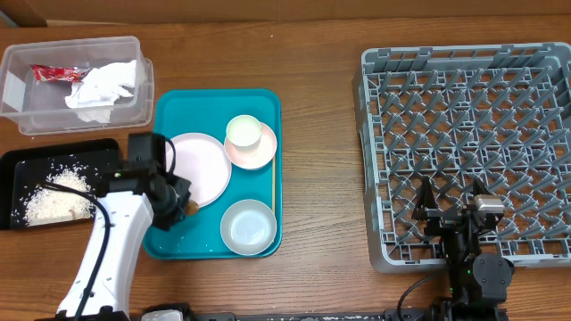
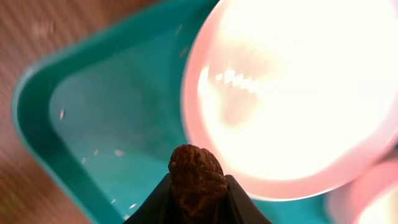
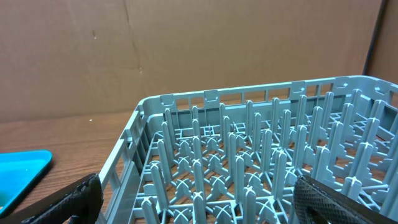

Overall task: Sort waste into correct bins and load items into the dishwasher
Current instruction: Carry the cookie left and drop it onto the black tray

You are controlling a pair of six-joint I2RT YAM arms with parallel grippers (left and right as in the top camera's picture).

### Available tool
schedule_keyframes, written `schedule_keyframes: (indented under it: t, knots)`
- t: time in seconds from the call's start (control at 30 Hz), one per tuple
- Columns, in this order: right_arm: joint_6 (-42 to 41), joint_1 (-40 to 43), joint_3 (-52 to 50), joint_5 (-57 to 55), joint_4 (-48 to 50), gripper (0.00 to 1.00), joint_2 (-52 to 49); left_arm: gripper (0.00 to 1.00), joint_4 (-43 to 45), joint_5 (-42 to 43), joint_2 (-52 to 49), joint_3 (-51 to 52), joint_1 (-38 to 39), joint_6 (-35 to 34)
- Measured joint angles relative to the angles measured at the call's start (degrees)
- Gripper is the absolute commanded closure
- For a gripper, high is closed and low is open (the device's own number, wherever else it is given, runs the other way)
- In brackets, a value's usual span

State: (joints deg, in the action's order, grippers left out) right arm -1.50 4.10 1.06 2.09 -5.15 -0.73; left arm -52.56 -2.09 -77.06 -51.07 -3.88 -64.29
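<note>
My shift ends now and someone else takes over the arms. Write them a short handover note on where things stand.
Left gripper: fingers shut on the brown food lump, beside the plate on the teal tray.
Right gripper: open, empty, at the dish rack's near side.
Done: red wrapper and tissues are in the clear tub; rice is in the black tray.
On the teal tray: plate, saucer with the cup on it, bowl, a few stray grains.
Left to do: bin the lump, then load all four dishes; the rack holds none yet.
</note>
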Motion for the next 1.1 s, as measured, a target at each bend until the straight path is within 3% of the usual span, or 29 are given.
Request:
schedule_keyframes:
  t: [0.27,0.63,0.8,0.93,1.1]
  knots:
    - [0.0,0.0,0.0,0.0,0.0,0.0,0.0,0.76,4.4,-4.9,0.0,-7.0,-3.7,1.2]
    - [0.0,0.0,0.0,0.0,0.0,0.0,0.0,0.75,19.0,-7.5,0.0,-7.3,-18.1,1.9]
    - [0.0,0.0,0.0,0.0,0.0,0.0,0.0,0.69,22.5,-9.8,-0.1,-7.3,-24.1,1.9]
    - [0.0,0.0,0.0,0.0,0.0,0.0,0.0,0.71,23.1,-11.5,-2.4,-7.4,-27.4,2.0]
    - [0.0,0.0,0.0,0.0,0.0,0.0,0.0,0.64,26.0,-12.5,-10.5,-7.4,-29.0,2.9]
